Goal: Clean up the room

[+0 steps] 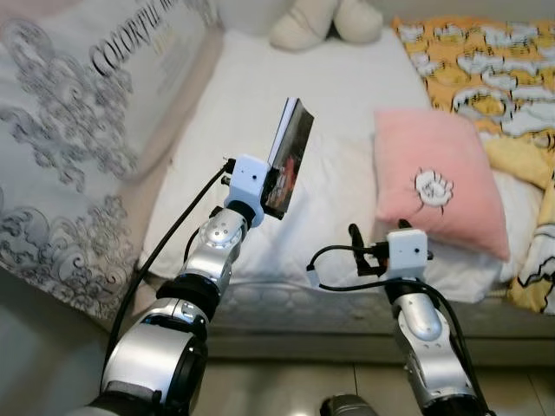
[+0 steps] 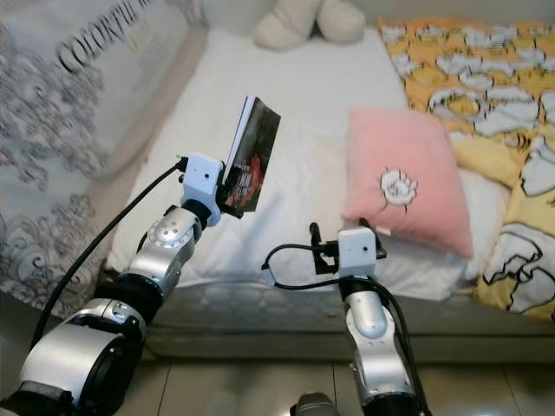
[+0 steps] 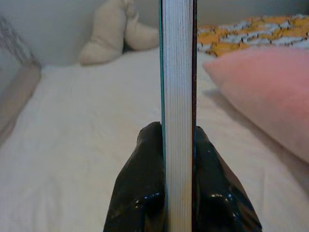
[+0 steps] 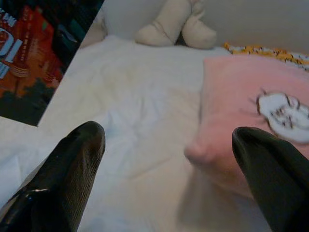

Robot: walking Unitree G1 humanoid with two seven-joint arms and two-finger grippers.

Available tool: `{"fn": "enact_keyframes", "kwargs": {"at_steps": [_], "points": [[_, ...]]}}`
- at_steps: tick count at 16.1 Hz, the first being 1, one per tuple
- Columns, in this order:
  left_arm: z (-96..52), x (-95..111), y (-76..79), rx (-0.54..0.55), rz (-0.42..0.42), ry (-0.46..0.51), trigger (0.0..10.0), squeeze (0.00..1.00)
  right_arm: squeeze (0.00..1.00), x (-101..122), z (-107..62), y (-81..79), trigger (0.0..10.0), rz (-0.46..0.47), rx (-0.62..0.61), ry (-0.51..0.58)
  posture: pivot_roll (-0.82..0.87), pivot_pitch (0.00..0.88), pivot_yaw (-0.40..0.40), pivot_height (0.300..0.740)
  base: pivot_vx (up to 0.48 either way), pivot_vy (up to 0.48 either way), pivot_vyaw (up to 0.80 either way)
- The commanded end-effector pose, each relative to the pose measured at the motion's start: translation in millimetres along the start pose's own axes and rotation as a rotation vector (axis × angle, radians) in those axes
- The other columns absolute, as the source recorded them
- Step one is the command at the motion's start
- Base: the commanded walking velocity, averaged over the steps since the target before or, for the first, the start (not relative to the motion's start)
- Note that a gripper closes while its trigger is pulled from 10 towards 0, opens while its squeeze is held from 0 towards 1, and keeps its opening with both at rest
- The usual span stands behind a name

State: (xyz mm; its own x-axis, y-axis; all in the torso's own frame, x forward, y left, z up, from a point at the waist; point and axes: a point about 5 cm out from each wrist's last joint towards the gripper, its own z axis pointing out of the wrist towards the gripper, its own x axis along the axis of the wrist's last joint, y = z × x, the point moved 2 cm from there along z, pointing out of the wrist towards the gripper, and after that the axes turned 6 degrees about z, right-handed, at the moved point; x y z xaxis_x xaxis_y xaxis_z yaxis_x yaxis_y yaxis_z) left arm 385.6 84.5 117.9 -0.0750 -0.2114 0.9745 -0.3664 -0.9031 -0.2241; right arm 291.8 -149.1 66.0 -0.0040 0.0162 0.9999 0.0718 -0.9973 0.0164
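Head views: left gripper point(image 1: 276, 192) is pinching a thin dark glossy book point(image 1: 289, 156) by its lower edge, holding it upright above the white bed point(image 1: 329, 95). Soft pink pillow point(image 1: 438, 178) is lying to the right, right gripper point(image 2: 323, 247) near its front corner.

Left wrist: black fingers point(image 3: 145, 188) are clamping the page block edge-on; covers hidden.

Right wrist: fingers point(image 4: 72, 164) are standing wide apart over rumpled sheet; book cover cut off.

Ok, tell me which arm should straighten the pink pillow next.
Right. The right gripper is open and empty, pointing at the pink pillow just ahead of it. The left gripper is shut on the book, held above the bed.
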Motion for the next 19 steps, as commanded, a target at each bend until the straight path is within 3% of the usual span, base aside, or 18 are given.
{"fn": "enact_keyframes", "kwargs": {"at_steps": [1,3,7,10,12,16,19], "points": [[5.8,20.2,-1.9,0.001,0.009,0.085,10.0,0.00,0.00,2.9,1.1,2.1,10.0,-0.012,-0.013,0.004,-0.32,0.000,0.096,0.740,0.480,0.000,-0.70],[6.5,21.0,-1.9,-0.004,0.005,0.086,10.0,0.00,0.00,3.0,1.4,1.8,10.0,-0.006,-0.011,0.009,-0.32,0.000,0.096,0.740,0.480,0.000,-0.69],[7.4,22.4,-2.4,-0.001,-0.004,0.088,10.0,0.00,0.00,3.1,1.6,0.9,10.0,-0.009,-0.006,0.015,-0.32,0.000,0.098,0.740,0.480,0.000,0.00],[6.0,18.0,-18.7,0.110,-0.059,0.055,10.0,0.00,0.00,2.9,2.2,0.1,10.0,-0.012,0.003,0.015,-0.32,0.000,0.097,0.740,0.480,0.000,0.00],[3.6,16.8,-27.6,0.156,-0.029,0.049,10.0,0.00,0.00,2.1,1.5,-0.6,10.0,-0.011,0.013,0.011,-0.32,0.000,0.092,0.740,0.000,0.000,0.00],[5.8,19.3,-22.5,0.101,0.047,0.048,10.0,0.00,0.00,1.2,1.9,-2.7,10.0,-0.014,0.029,0.006,-0.31,0.000,0.090,0.740,0.000,0.360,0.00],[10.7,19.6,-15.3,0.079,0.038,0.014,10.0,0.00,0.00,0.7,1.2,-2.9,10.0,-0.014,0.032,0.004,-0.32,0.000,0.093,0.740,0.000,0.000,0.00]]}}
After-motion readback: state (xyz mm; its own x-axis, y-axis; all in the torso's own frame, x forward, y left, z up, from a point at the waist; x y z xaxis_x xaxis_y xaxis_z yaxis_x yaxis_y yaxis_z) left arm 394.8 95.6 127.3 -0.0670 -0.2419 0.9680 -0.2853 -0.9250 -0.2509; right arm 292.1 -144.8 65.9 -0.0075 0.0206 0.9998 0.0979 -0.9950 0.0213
